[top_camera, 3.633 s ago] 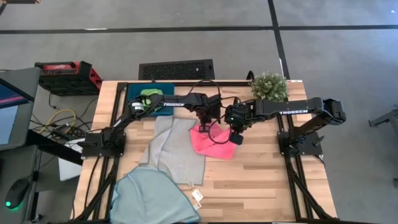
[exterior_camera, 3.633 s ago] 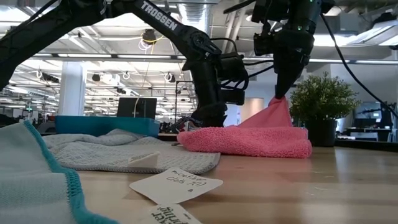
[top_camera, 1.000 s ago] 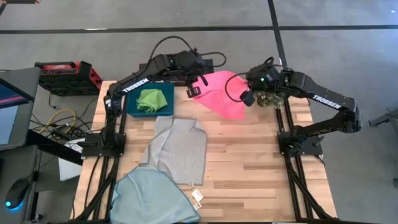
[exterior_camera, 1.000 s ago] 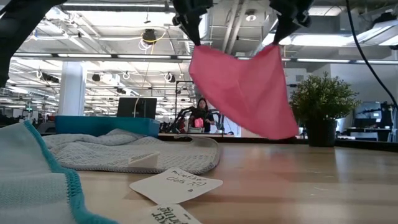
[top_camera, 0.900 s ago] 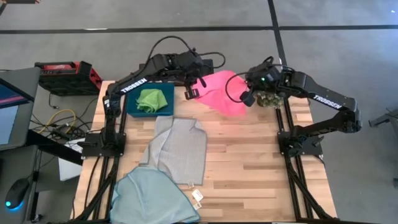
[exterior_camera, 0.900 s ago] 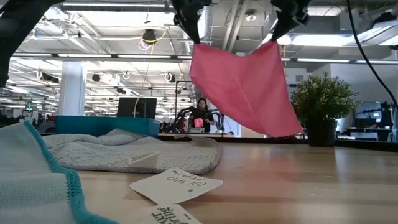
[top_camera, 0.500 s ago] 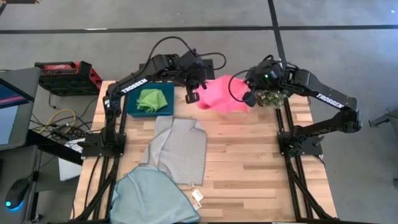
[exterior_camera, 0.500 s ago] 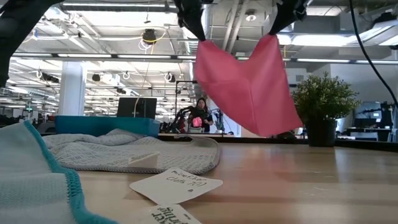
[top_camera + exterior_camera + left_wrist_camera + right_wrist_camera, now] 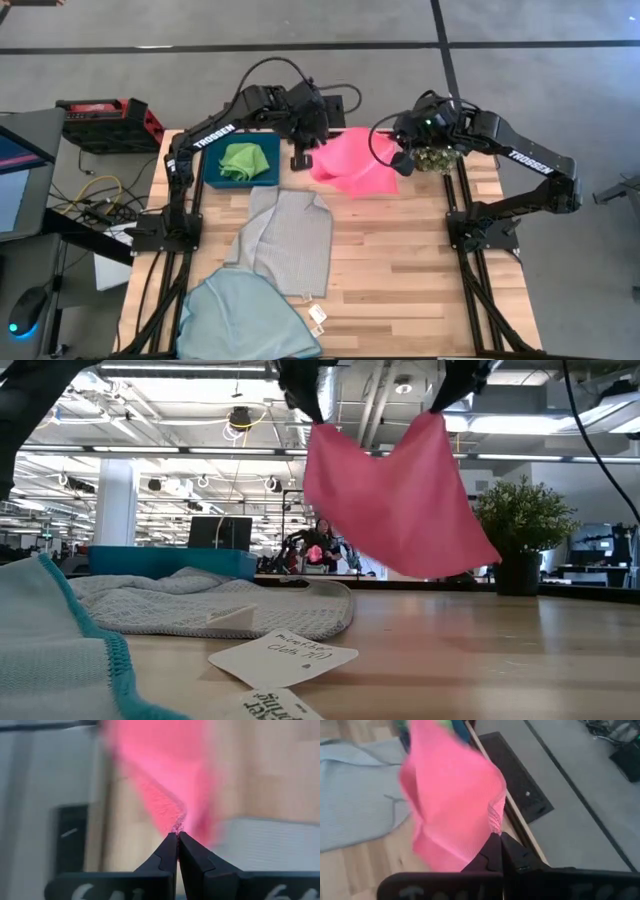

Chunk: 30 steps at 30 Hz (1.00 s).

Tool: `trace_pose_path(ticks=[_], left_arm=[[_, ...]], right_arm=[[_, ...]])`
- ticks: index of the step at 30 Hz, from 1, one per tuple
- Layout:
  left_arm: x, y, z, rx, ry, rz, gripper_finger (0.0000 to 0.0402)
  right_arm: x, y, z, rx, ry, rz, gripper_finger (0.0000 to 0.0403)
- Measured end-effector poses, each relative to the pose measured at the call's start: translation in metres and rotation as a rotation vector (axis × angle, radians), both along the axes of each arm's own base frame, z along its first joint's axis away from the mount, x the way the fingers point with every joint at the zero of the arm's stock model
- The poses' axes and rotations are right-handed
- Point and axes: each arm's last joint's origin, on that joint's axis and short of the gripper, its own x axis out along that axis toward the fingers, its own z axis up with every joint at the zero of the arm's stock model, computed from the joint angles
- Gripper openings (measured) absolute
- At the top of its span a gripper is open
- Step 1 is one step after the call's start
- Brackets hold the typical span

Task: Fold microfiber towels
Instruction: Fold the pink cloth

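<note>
The pink towel (image 9: 355, 165) hangs in the air over the table's far half, stretched between both grippers. My left gripper (image 9: 303, 158) is shut on its left upper corner, and my right gripper (image 9: 400, 160) is shut on its right upper corner. In the low view the pink towel (image 9: 400, 500) sags between the two corners, with its lower edge clear of the tabletop. A green towel (image 9: 240, 158) lies crumpled in the teal tray (image 9: 268, 178). The grey towel (image 9: 285, 240) lies spread on the table. The light blue towel (image 9: 245, 315) lies at the near left corner. My left gripper pinches the towel's left upper corner (image 9: 175, 824) between its two fingertips, slanting down from above. The cloth hangs below the fingers, clear of the table. My right gripper pinches the other upper corner (image 9: 494, 820) between its fingertips, also slanting down. The towel sags slack between the two holds.
A potted plant (image 9: 437, 150) stands at the far right, just behind my right gripper. Paper tags (image 9: 318, 317) lie near the front edge. Bare wood (image 9: 400, 260) spans the table's right half.
Both grippers have risen a lot and have turned at the wrist, still shut on the pink towel's corners. The towel is now clear of the table. Its hanging lower part has swung toward the right and near side.
</note>
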Motion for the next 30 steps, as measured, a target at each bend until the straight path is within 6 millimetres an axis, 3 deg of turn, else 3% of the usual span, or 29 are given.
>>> trace_pose_path(ticks=[5,11,21,25,30], left_arm=[[0.002,0.0,0.001,0.068,-0.003,0.102,0.0],[0.003,0.0,0.002,0.132,0.008,0.094,0.0],[-0.003,0.037,0.011,0.368,-0.034,0.333,0.0],[-0.006,0.049,0.014,0.376,-0.07,0.399,0.0],[-0.006,0.041,0.008,0.331,-0.019,0.358,0.0]], right_arm=[[0.0,0.001,0.001,-0.032,0.002,-0.039,0.0004],[0.002,0.0,0.0,-0.037,0.013,-0.033,0.0004],[0.012,-0.033,-0.008,-0.184,0.075,-0.228,0.0004],[0.014,-0.045,-0.007,-0.246,0.078,-0.279,0.0004],[0.013,-0.035,-0.01,-0.209,0.113,-0.253,0.0004]])
